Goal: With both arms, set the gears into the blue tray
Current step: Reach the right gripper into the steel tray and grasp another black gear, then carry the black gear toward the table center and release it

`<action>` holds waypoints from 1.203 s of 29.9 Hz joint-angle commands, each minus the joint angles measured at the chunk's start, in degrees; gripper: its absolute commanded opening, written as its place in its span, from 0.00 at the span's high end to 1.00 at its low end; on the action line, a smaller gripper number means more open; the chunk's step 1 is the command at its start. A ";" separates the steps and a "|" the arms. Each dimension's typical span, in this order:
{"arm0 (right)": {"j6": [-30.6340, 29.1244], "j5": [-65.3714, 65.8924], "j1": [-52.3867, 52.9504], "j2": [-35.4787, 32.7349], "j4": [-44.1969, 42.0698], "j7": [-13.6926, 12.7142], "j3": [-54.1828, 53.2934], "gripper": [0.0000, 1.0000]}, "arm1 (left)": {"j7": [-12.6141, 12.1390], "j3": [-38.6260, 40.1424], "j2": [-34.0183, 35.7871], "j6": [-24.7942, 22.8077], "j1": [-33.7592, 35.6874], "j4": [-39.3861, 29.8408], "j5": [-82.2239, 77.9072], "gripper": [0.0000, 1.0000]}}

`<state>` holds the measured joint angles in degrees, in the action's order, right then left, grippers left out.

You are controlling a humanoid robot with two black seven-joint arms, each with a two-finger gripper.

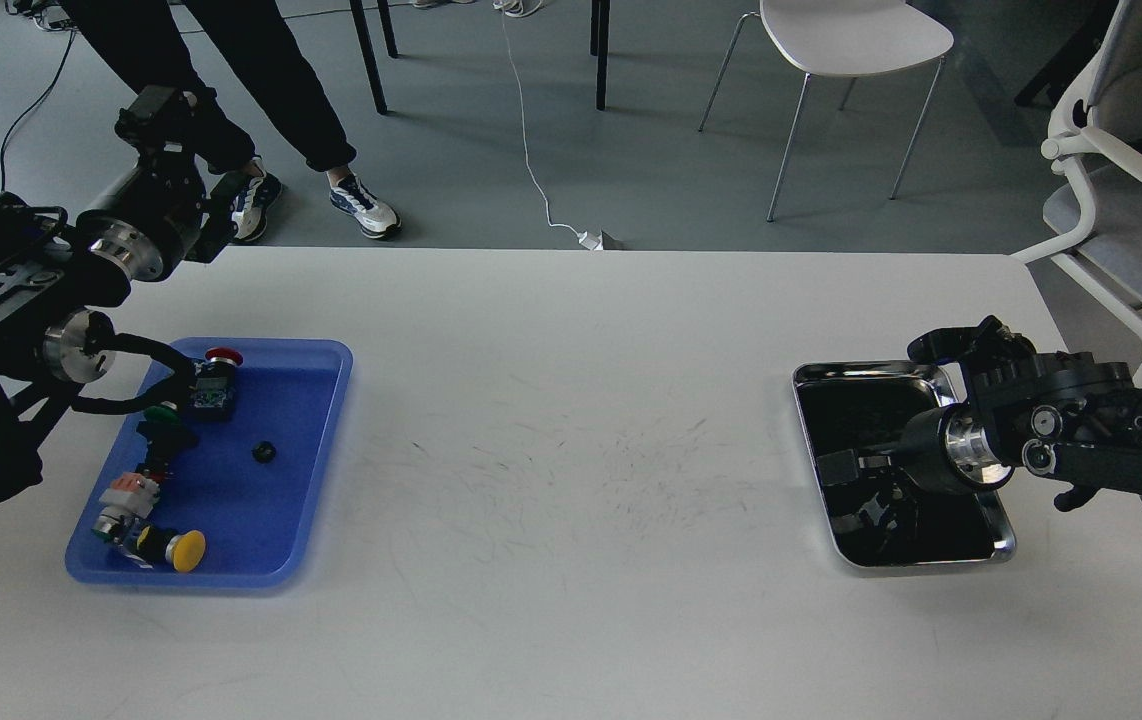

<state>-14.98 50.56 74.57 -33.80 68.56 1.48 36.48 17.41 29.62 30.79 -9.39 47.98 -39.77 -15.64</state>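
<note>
A single black gear (264,451) lies in the middle of the blue tray (303,400) at the left of the table. My left gripper (153,108) is raised beyond the table's far left corner, well away from the tray; it is dark and its fingers cannot be told apart. My right gripper (839,467) reaches in from the right, low over the dark inside of the silver tray (861,368). Its fingers merge with the dark tray floor, so I cannot tell whether they hold anything. Any gears in the silver tray are not discernible.
Push-button switches with a red cap (222,356), a green cap (161,411) and a yellow cap (188,550) line the blue tray's left side. A person's legs (231,90) stand behind the table's far left. Chairs (851,40) stand beyond the far edge.
</note>
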 commanded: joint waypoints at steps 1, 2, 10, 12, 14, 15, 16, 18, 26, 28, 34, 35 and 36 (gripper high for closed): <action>-0.05 -0.11 0.31 0.57 -0.18 0.36 1.66 0.31 | 0.08 0.00 0.24 -0.10 0.00 0.04 0.00 0.03; -0.22 -0.11 0.40 0.57 -0.19 0.36 1.75 0.36 | 0.08 0.00 0.24 -0.10 0.00 0.04 0.09 0.03; -0.93 -0.11 0.84 0.49 -0.98 0.45 3.41 0.68 | 0.08 0.09 0.33 -0.10 0.09 0.04 0.09 0.03; -1.02 -0.03 1.19 0.49 -0.98 0.45 3.86 0.85 | 0.08 0.00 0.33 -0.10 0.00 0.04 0.00 0.03; -1.10 0.06 1.37 0.31 -0.98 0.45 3.95 0.93 | 0.08 0.00 0.33 -0.10 0.00 0.04 0.09 0.03; -1.11 0.06 1.72 0.22 -0.89 0.45 3.95 0.95 | 0.08 0.00 0.33 -0.10 0.00 0.04 0.09 0.03; -1.11 0.06 2.15 0.05 -0.89 0.45 3.95 0.95 | 0.08 0.00 0.33 -0.10 0.09 0.04 0.09 0.03; -1.11 0.15 3.12 -0.21 -0.54 0.45 3.95 0.97 | 0.08 0.00 0.33 -0.10 0.09 0.04 0.00 0.03; -2.25 -0.81 13.04 -1.80 4.64 0.45 4.74 0.98 | 0.08 0.00 0.33 -0.01 0.09 0.04 0.00 0.03; -1.90 -3.52 15.86 -1.80 6.66 0.45 4.65 0.98 | -0.01 0.00 0.33 -0.01 0.09 0.04 0.00 0.03; 4.33 -16.35 19.47 3.98 11.50 2.82 1.76 0.98 | -0.01 0.09 0.33 -0.01 0.44 0.04 0.00 0.03; 5.65 -18.03 19.39 5.83 11.59 3.70 1.40 0.98 | -0.01 0.09 0.33 -0.01 0.44 0.04 0.00 0.03; 7.23 -19.78 19.12 8.11 11.50 4.57 1.14 0.98 | -0.01 0.09 0.33 -0.01 0.53 -0.04 0.00 0.03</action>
<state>-11.59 35.73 93.80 -30.76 79.42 3.93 38.65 17.44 29.69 31.11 -9.40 48.32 -39.72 -15.65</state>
